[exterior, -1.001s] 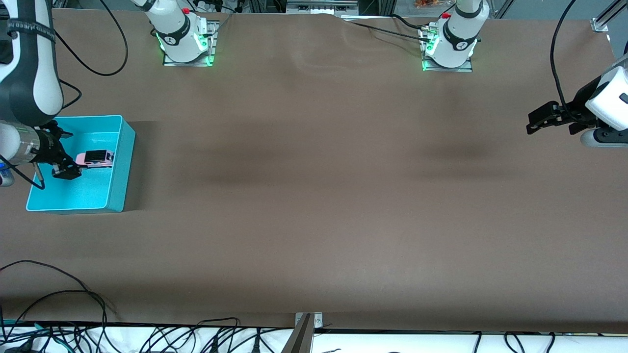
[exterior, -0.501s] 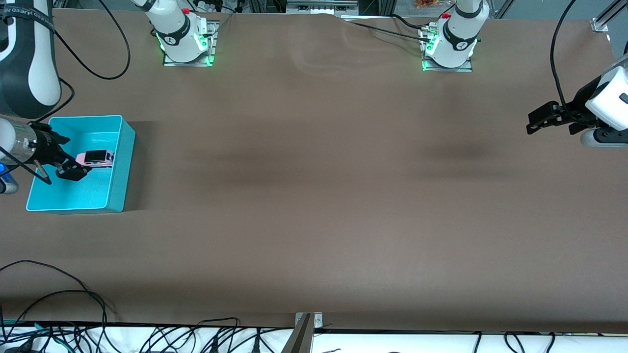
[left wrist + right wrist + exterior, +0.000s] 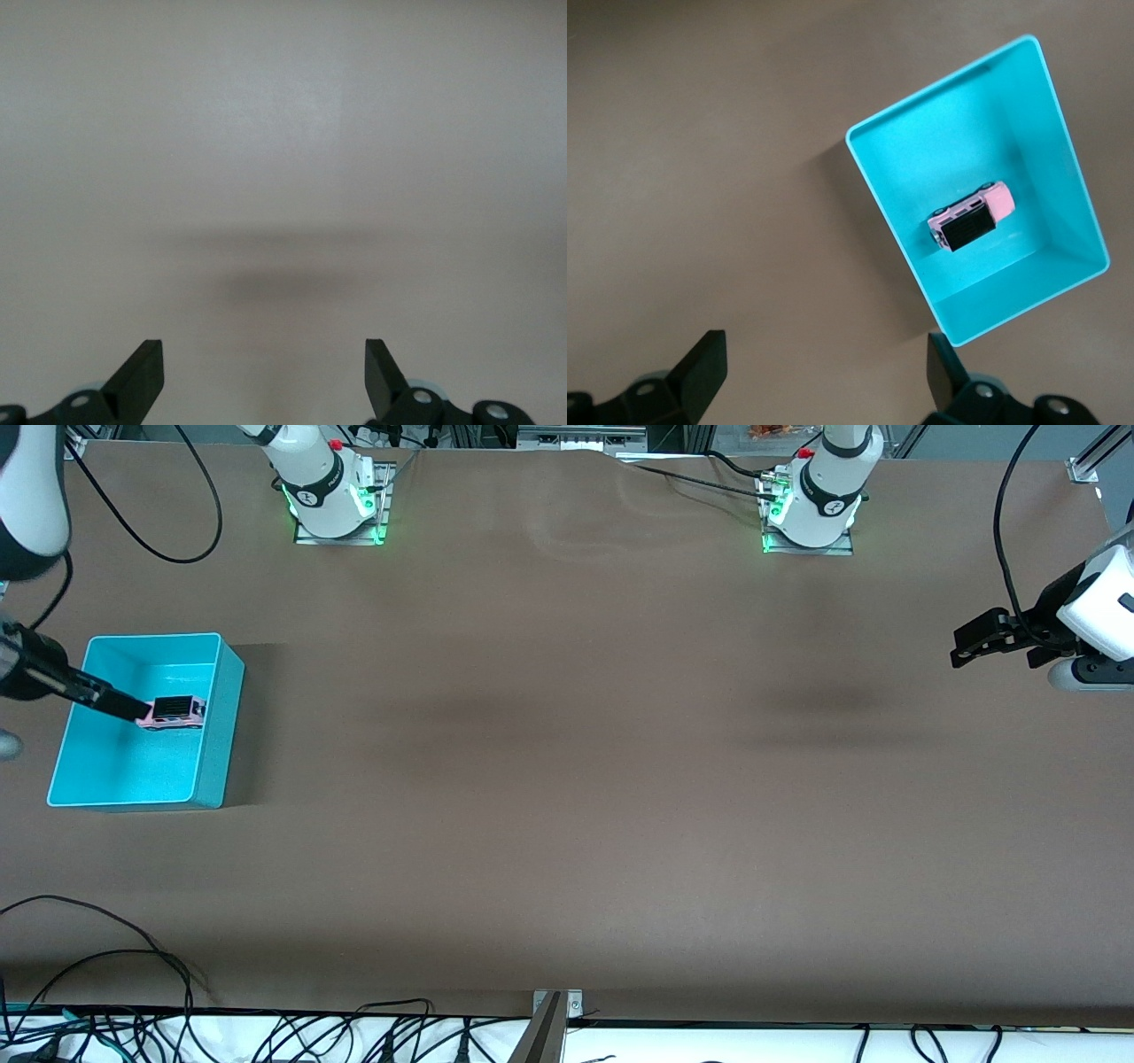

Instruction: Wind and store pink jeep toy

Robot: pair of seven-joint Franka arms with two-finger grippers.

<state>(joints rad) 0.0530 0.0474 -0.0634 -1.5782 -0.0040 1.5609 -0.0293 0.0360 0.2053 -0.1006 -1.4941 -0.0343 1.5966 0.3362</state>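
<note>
The pink jeep toy (image 3: 173,712) sits on its wheels inside the turquoise bin (image 3: 213,766) at the right arm's end of the brown table (image 3: 567,779). The right gripper (image 3: 824,376) hangs above the bin, jaws wide and empty. The left gripper (image 3: 264,376) waits over bare table at the left arm's end, jaws also wide, holding nothing

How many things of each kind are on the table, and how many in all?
Toy cars: 1, the pink jeep toy
Bins: 1, the turquoise bin, which holds the toy
Total: 2
</note>
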